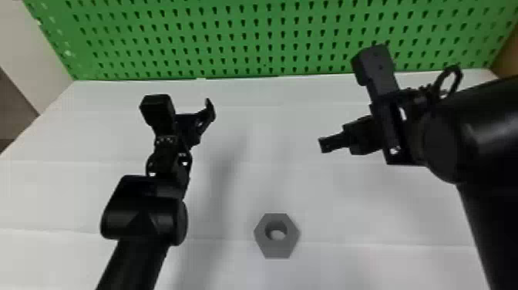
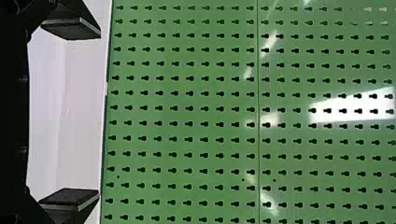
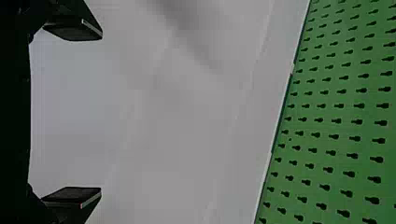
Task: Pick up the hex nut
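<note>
Hovering over the white table (image 1: 250,181), both grippers are apart from the hex nut (image 1: 277,250). The nut, grey, lies flat with its hole facing up, one straight side toward the robot. It sits between the two arms, nearer the robot than either gripper.

Left arm: comes in from the bottom edge of the head view; left gripper (image 1: 192,125) out over the far part of the table. From its wrist camera, the left gripper (image 2: 99,113) has its two flat black fingers spread wide, nothing held.

Right arm: enters from the right side, bent inward; right gripper (image 1: 325,145) points toward the middle of the table. In its own wrist view, the right gripper (image 3: 101,113) is likewise spread wide and empty.

Backdrop: green pegboard (image 1: 246,38) along the table's far edge, rows of small keyhole slots. Soft shadows fall across the tabletop beside the left arm.
</note>
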